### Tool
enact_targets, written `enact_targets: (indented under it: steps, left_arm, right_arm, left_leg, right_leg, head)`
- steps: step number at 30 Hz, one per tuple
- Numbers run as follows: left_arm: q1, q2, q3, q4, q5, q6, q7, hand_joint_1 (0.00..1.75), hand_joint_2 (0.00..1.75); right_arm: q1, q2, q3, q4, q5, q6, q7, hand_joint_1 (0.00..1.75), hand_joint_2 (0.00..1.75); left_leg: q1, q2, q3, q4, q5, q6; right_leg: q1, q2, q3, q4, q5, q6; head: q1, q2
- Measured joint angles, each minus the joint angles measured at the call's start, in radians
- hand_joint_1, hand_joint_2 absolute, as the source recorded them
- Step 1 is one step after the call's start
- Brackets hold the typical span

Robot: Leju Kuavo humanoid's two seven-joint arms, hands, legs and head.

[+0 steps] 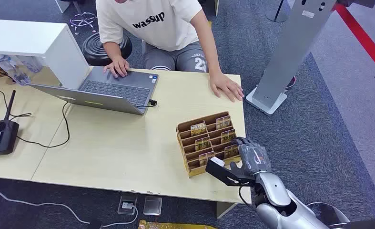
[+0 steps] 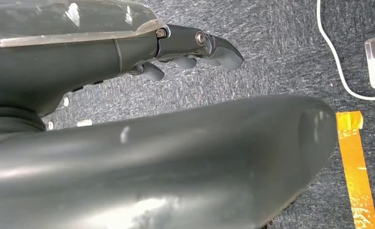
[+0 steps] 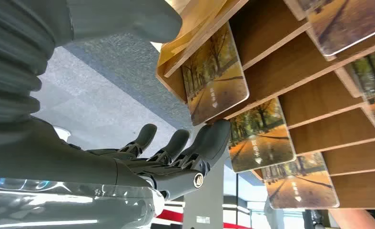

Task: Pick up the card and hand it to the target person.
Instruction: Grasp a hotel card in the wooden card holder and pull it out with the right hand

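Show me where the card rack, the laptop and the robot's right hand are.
card rack (image 1: 193, 167): head view, its bare front wall.
laptop (image 1: 114, 89): head view, middle of the keyboard.
right hand (image 1: 253, 157): head view, back of the hand.

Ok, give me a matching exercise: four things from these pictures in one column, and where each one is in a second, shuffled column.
Things:
1. laptop
2. cardboard card rack
3. right robot hand
4. person's hand

Places:
A. flat on the table's far edge
B. at the card rack's near right corner
C. open in front of the person
D. near the table's right edge, cards in its slots

Pairs: 1-C, 2-D, 3-B, 4-A
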Motion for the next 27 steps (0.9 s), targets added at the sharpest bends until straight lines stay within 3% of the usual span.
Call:
enact_targets:
  steps: [11, 27]
  left_arm:
    - [0.000, 0.000, 0.000, 0.000, 0.003, -0.001, 0.003, 0.00, 0.00]
    - [0.000, 0.000, 0.000, 0.000, 0.005, -0.006, -0.001, 0.00, 0.00]
  right_arm:
    - [-0.024, 0.000, 0.009, 0.024, 0.001, -0.018, -0.002, 0.66, 1.75]
    - [-0.042, -0.026, 0.016, 0.014, 0.021, -0.052, 0.041, 0.97, 1.75]
  left_leg:
    - [0.000, 0.000, 0.000, 0.000, 0.000, 0.000]
    - [0.000, 0.000, 0.000, 0.000, 0.000, 0.000]
  right_leg:
    - [0.000, 0.000, 0.000, 0.000, 0.000, 0.000]
    - [0.000, 0.000, 0.000, 0.000, 0.000, 0.000]
  head:
    - [0.000, 0.000]
    - [0.000, 0.000]
